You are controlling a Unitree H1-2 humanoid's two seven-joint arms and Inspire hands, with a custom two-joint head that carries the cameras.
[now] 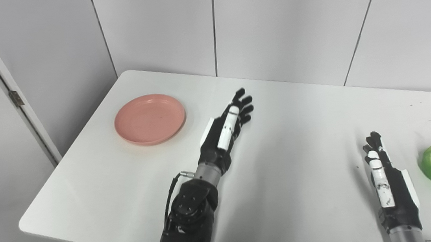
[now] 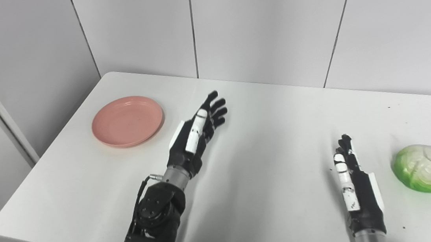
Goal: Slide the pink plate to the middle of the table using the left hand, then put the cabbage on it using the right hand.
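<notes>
Pink plate [image 1: 150, 119] sits far left on your worktop [image 1: 288, 137]; cabbage [image 2: 421, 168] far right. Both hands, left hand [image 1: 228, 127] & right hand [image 2: 353, 179], empty w/ fingers apart.

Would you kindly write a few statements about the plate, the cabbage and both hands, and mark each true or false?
1. The pink plate is empty. True.
2. The cabbage lies on the plate. False: it sits on the table, far right.
3. The left hand is touching the plate. False: it is open, to the plate's right, apart from it.
4. The right hand holds nothing. True.
5. The cabbage lies left of the right hand. False: it lies to its right.
</notes>
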